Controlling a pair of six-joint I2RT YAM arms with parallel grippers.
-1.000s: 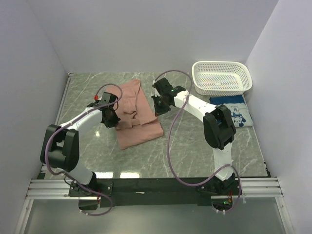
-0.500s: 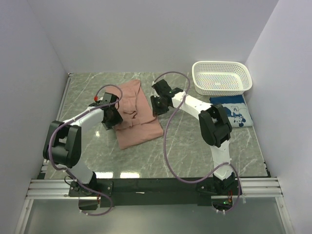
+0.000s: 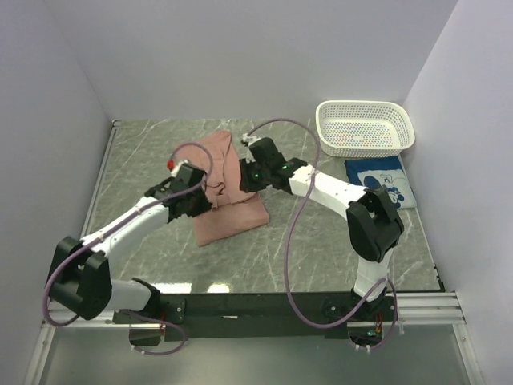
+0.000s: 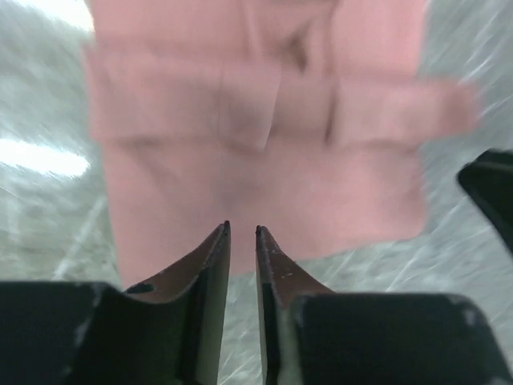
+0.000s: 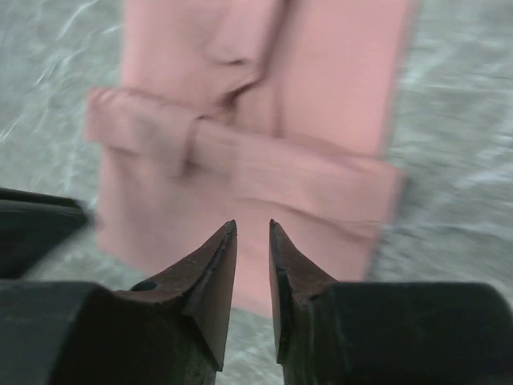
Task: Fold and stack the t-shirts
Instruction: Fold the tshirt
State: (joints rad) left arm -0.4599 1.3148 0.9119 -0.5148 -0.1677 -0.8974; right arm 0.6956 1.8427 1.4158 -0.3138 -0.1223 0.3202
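On the marble table [image 3: 321, 241] the white basket [image 3: 365, 128] sits at the far right corner; just in front of it lies the blue tee [image 3: 386, 178], already folded small; the pink tee [image 3: 232, 218] lies left of centre as a long narrow strip, its sleeves turned in as a band across it, so the lengthwise fold appears already done.

Both arms reach in over the pink tee; the left gripper [image 3: 200, 199] hangs at its left edge and the right gripper [image 3: 244, 172] at its right edge, near each other. In the wrist views the left gripper [image 4: 242, 233] and the right gripper [image 5: 252, 226] each show fingers drawn almost together, a thin slit between, nothing pinched.

The risks, as I judge them: going down with fingers this narrow would shove the cloth and rumple the band instead of catching an edge; lifting one side alone could let the sleeves slide open; the arms, so close, could knock together.
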